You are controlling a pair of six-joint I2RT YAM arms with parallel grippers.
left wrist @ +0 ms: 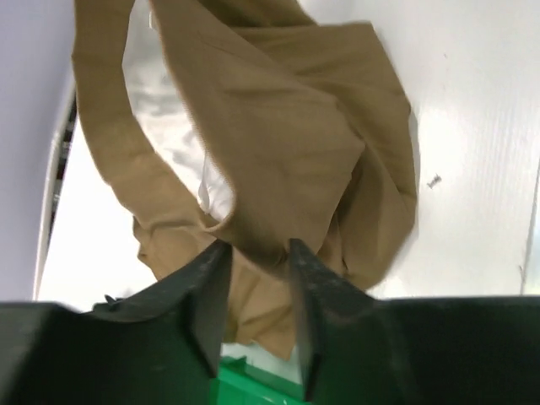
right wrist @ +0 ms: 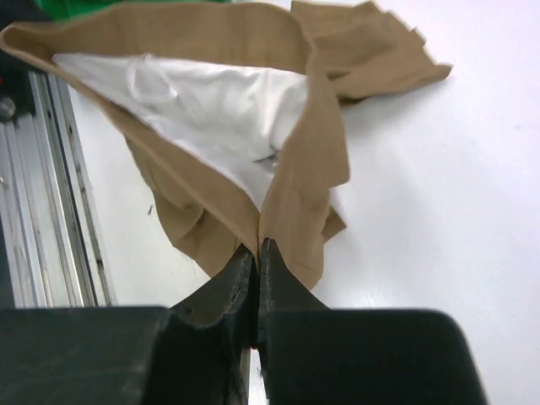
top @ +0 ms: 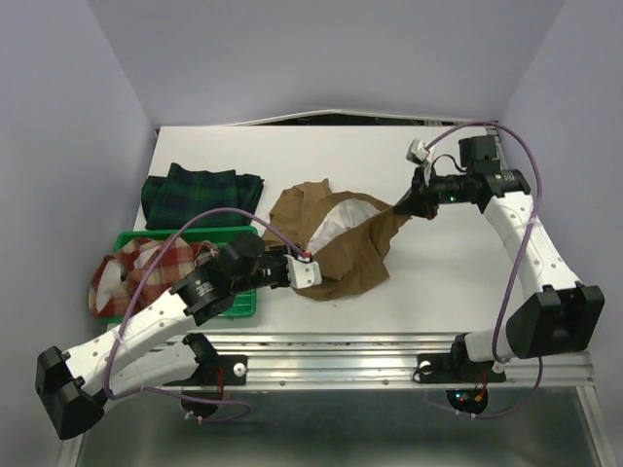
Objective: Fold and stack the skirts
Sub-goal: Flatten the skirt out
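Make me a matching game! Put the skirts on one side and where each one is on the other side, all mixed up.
Skirts:
1. tan skirt
2. tartan skirt
3. red plaid skirt

Places:
A. draped over the green tray
B. pinched by the right gripper
C. lying on the table, on the far side of the tray

Pairs: 1-B, 2-C, 3-A

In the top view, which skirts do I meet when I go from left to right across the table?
Red-orange-white plaid cloth skirt → dark green-navy tartan skirt → crumpled tan-brown skirt.
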